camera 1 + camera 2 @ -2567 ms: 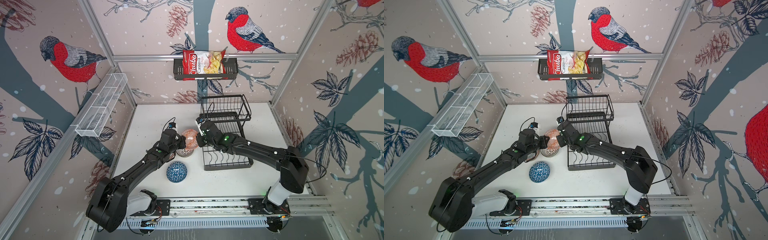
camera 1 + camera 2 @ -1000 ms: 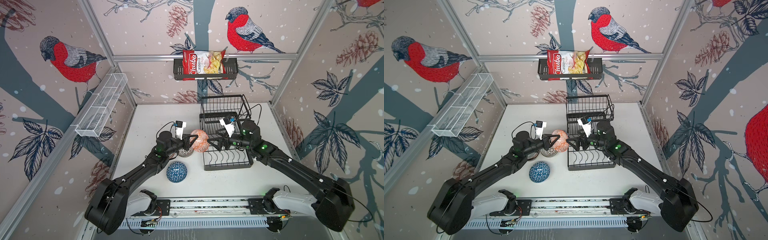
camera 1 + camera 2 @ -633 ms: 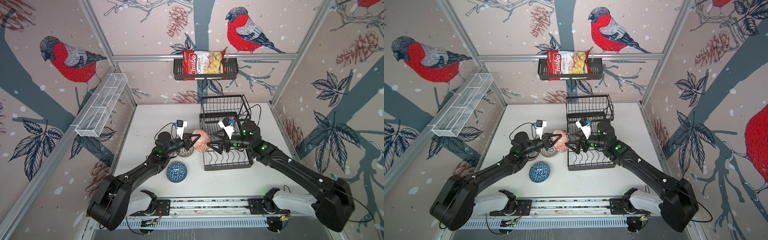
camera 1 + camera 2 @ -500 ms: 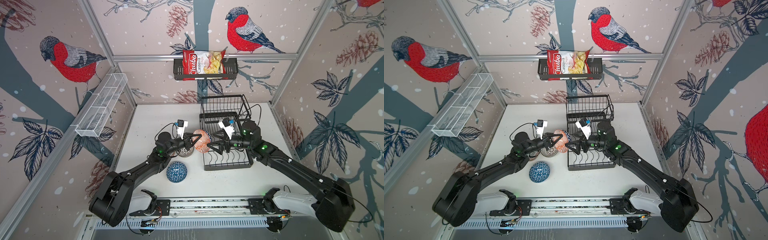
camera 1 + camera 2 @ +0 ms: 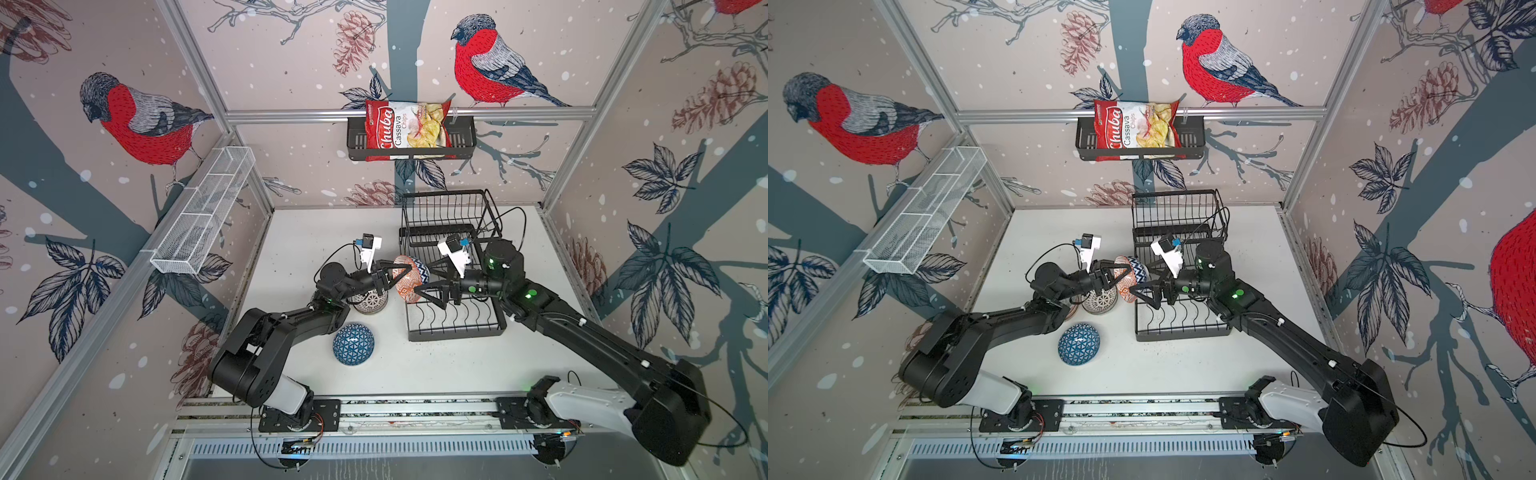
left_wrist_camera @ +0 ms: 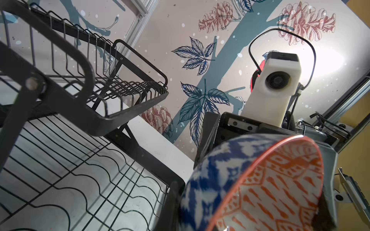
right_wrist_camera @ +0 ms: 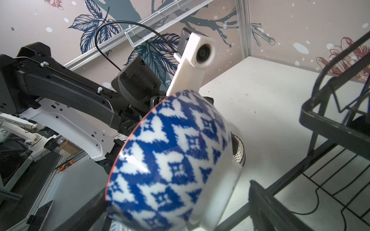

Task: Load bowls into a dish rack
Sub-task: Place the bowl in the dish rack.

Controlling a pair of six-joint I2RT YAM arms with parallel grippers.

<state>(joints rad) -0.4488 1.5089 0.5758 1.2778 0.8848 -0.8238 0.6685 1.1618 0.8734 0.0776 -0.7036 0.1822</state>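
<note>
A bowl (image 5: 409, 284) (image 5: 1128, 276), blue-patterned outside and orange-patterned inside, hangs on edge in the air just left of the dish rack (image 5: 457, 330) (image 5: 1183, 332). My left gripper (image 5: 395, 276) (image 5: 1115, 276) (image 6: 192, 222) is shut on its rim. My right gripper (image 5: 424, 283) (image 5: 1138, 286) (image 7: 170, 210) is open, its fingers either side of the bowl's (image 7: 170, 160) foot; contact cannot be told. The left wrist view shows the bowl's (image 6: 260, 190) orange inside beside the rack's wavy base (image 6: 80, 180).
A grey-patterned bowl (image 5: 371, 301) (image 5: 1099, 301) stands under the left gripper. A bowl with blue triangles (image 5: 353, 344) (image 5: 1079, 344) stands upright nearer the front. The rack's raised basket (image 5: 449, 216) is at its far end. On the walls are a chips basket (image 5: 411, 141) and a white mesh tray (image 5: 203, 212).
My left gripper has carried the bowl slightly right toward the rack's edge. The right gripper's fingers have opened and now flank the bowl's foot.
</note>
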